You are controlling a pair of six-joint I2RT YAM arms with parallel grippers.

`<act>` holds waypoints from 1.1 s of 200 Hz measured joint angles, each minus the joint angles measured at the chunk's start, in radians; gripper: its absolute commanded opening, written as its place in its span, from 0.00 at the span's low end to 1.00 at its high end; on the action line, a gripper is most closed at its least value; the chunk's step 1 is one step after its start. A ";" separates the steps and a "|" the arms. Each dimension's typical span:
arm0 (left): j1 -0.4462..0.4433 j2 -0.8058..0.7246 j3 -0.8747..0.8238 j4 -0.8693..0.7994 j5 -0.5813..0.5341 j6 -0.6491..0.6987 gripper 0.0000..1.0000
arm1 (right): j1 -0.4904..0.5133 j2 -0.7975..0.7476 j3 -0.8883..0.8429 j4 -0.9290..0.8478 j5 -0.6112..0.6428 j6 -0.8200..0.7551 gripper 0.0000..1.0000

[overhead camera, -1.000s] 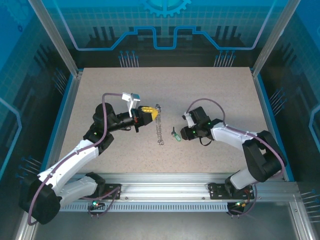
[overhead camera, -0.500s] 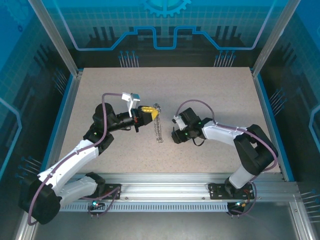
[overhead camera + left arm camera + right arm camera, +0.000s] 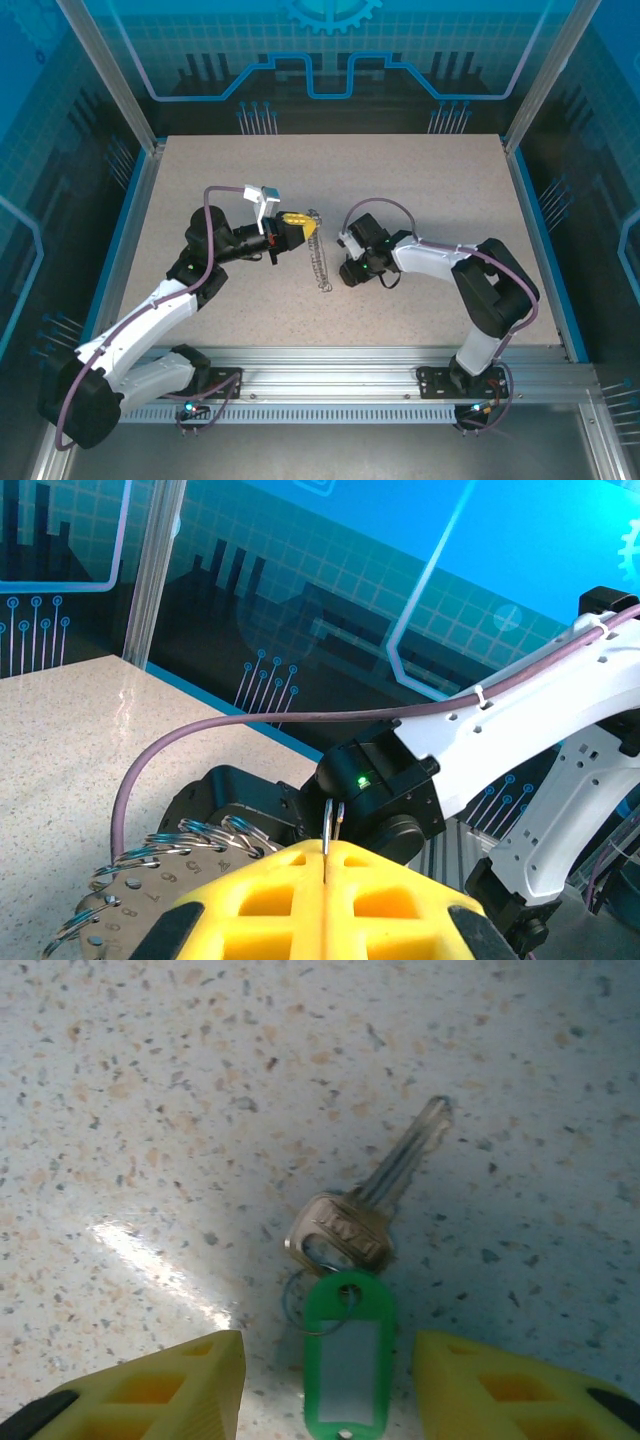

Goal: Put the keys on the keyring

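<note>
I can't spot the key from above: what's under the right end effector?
The key and green tag, flat on the table between open fingers. From above, the end effector hides them.

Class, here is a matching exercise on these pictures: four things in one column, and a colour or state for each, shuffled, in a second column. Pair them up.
Column 1:
1. key
2. tag
3. left end effector
4. right end effector

Column 2:
a. green
b. open, one finger on each side of the tag
c. shut on the keyring
d. bare metal, lying flat on the table

Pairs: 1-d, 2-a, 3-c, 4-b.
</note>
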 measured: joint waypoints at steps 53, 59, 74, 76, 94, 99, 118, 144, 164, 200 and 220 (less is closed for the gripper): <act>0.000 0.000 0.000 0.000 0.000 0.000 0.00 | 0.020 0.031 0.028 -0.015 -0.006 0.000 0.46; 0.000 0.000 0.000 0.000 0.000 0.000 0.00 | 0.020 0.037 0.037 -0.016 -0.006 0.000 0.46; 0.000 0.000 0.000 0.001 0.000 0.000 0.00 | 0.020 0.056 0.061 -0.020 -0.006 0.000 0.43; 0.000 0.000 0.000 0.000 0.000 0.000 0.00 | 0.020 0.059 0.064 -0.021 -0.006 0.001 0.42; 0.000 0.000 0.000 0.001 0.001 0.000 0.00 | 0.020 0.081 0.090 -0.023 -0.006 0.003 0.37; 0.000 0.000 0.000 0.001 0.002 0.000 0.00 | 0.020 0.086 0.096 -0.024 -0.006 0.006 0.37; 0.000 0.000 0.000 0.005 0.003 0.000 0.00 | 0.020 0.108 0.126 -0.028 -0.007 0.008 0.36; 0.000 0.001 0.000 0.008 0.004 0.000 0.00 | 0.020 0.121 0.151 -0.028 -0.016 0.018 0.36; 0.000 0.002 0.000 0.009 0.004 -0.001 0.00 | 0.019 0.121 0.160 -0.026 -0.030 0.030 0.36; 0.000 0.002 0.000 0.017 0.003 -0.004 0.00 | 0.006 0.121 0.160 -0.012 -0.059 0.054 0.38; 0.000 0.002 0.000 0.020 0.004 -0.004 0.00 | -0.014 0.106 0.149 0.004 -0.069 0.070 0.38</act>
